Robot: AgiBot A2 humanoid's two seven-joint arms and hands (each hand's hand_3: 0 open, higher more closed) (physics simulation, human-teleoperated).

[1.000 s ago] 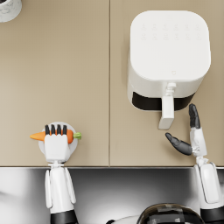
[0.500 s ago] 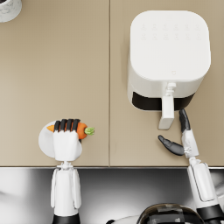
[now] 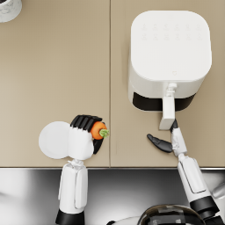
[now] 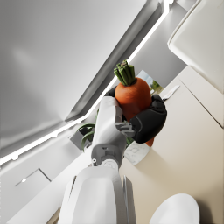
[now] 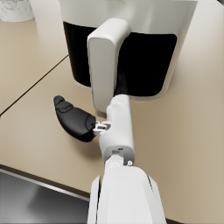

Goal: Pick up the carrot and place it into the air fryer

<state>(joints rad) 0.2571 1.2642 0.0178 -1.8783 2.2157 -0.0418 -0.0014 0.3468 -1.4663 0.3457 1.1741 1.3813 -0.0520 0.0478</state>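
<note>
My left hand (image 3: 84, 137) grips the orange carrot (image 3: 99, 130), lifted off the counter with its green top pointing up; the left wrist view shows the carrot (image 4: 133, 92) upright in the dark fingers (image 4: 148, 122). The white air fryer (image 3: 169, 52) stands at the back right, its dark drawer front (image 5: 148, 57) and white handle (image 3: 168, 112) facing me. My right hand (image 3: 169, 139) sits at the tip of the handle (image 5: 105, 65), fingers reaching up against it and thumb (image 5: 72, 118) spread out to the side. It holds nothing.
A white plate (image 3: 53, 139) lies on the beige counter just left of my left hand, also seen as the plate (image 4: 175, 211) below the forearm. A marbled cup (image 3: 9, 9) stands at the far back left. The counter's front edge meets a grey steel strip (image 3: 132, 189).
My left hand has raised the carrot off the plate, turned it upright and carried it to the right. My right hand has slid left and forward up to the fryer handle.
</note>
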